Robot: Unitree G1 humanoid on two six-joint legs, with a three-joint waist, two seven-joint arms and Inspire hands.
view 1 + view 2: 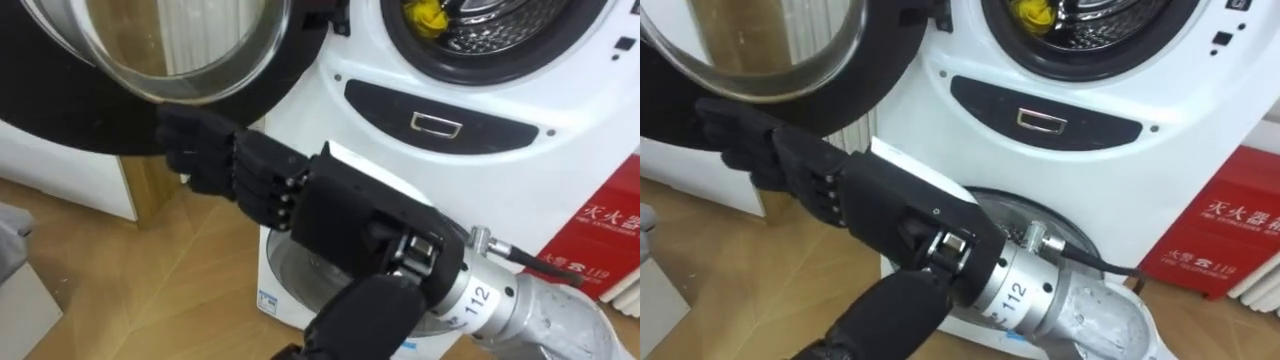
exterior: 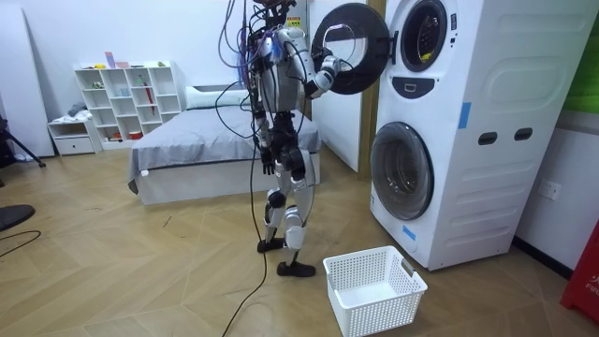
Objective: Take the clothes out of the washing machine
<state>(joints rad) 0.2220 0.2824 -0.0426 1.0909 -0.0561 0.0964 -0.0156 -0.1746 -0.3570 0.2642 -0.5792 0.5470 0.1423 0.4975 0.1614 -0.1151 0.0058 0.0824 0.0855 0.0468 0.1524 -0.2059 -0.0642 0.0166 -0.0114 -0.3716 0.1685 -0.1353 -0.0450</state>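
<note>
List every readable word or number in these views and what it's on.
"112": the silver wrist behind the right robot hand.
"119": the red box beside the washing machine; its white characters are too blurred.
Blue sticker low on the machine front: too small to read.

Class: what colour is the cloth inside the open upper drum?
The cloth is yellow, seen best in the left eye view.

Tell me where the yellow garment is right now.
The yellow garment lies inside the upper washing machine's drum, at the top of the eye views, right of the open door.
</note>
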